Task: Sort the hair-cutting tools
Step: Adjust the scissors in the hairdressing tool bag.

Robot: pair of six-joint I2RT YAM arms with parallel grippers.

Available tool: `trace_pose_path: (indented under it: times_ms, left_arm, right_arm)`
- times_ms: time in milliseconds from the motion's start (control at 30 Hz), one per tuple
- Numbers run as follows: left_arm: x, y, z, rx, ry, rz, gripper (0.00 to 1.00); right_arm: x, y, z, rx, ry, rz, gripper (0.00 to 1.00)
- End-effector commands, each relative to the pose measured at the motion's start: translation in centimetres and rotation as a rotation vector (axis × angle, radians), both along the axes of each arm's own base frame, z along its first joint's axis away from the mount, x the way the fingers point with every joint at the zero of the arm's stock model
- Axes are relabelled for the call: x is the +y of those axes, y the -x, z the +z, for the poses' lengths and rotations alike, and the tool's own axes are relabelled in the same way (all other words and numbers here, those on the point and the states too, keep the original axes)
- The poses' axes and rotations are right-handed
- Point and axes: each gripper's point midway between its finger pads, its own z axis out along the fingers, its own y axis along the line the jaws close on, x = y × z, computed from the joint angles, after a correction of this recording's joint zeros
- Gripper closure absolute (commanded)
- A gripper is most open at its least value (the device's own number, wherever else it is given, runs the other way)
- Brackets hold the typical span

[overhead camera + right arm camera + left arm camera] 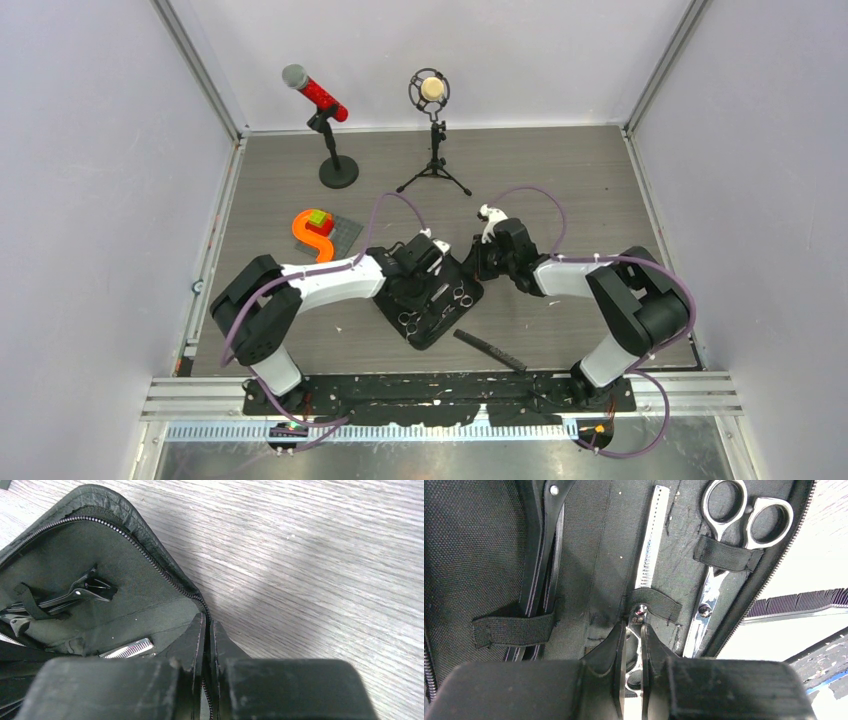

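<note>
Left jaws clamp the toothed scissors strapped in the case; right jaws pinch its zipper edge.

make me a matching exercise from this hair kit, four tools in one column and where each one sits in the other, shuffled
Tools
1. thinning scissors
2. plain scissors
3. comb
4. hair clips

Places
a. on the table, outside the case
b. under the middle strap, handle pinched by the left gripper
c. under the strap farthest from the comb
d. under the strap nearest the comb

Pairs: 1-b, 2-d, 3-a, 4-c
</note>
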Motion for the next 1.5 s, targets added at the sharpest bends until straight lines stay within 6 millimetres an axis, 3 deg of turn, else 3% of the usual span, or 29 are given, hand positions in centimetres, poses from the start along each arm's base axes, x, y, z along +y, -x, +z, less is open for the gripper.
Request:
trace_pose_path:
  times_ms: [0,133,233,367,467,533,633,733,867,1133,1467]
  left_arm:
    - [-3.8,-6.4,5.5,-0.259,0.184,0.06,0.93]
    - [-2.4,-5.1,5.4,-0.256,0.168,0.038,0.83]
    - [-1.7,-4.6,5.3,-0.248,0.149,0.03,0.76]
    - [-1.1,-4.5,4.7,-0.243,0.104,0.014,0.75]
    - [-0.9,-4.3,4.5,-0.229,0.089,0.011,0.72]
    - [-0.5,-4.1,5.4,-0.239,0.093,0.019,0.62]
    - [1.2,-3.4,6.7,-0.259,0.063,0.023,0.5]
    - [3.6,-1.9,6.1,-0.231,-0.008,0.015,0.45]
    - [4.7,0.5,4.3,-0.154,-0.068,-0.042,0.43]
    - [6.1,1.5,2.6,-0.137,-0.189,-0.11,0.42]
    - [6.1,3.2,0.7,-0.042,-0.199,-0.131,0.52]
  right_arm:
    - [1.1,5.8,-1.4,0.183,0.011,0.119,0.95]
    - [0.4,4.7,-0.8,0.146,0.096,0.13,0.9]
    - [0.2,4.1,0.1,0.13,0.147,0.152,0.78]
    - [0.0,3.8,0.8,0.128,0.184,0.178,0.71]
    - [-0.1,3.9,0.6,0.145,0.204,0.193,0.7]
    - [-0.3,4.2,0.1,0.16,0.219,0.202,0.7]
    - [-0.6,4.4,-0.4,0.173,0.234,0.205,0.74]
    - [-0.7,4.4,-0.5,0.173,0.242,0.206,0.79]
    - [-0.5,4.2,-0.6,0.172,0.239,0.209,0.83]
    - [-0.4,4.4,-0.9,0.179,0.232,0.212,0.87]
    - [-0.3,4.4,-1.1,0.182,0.227,0.21,0.9]
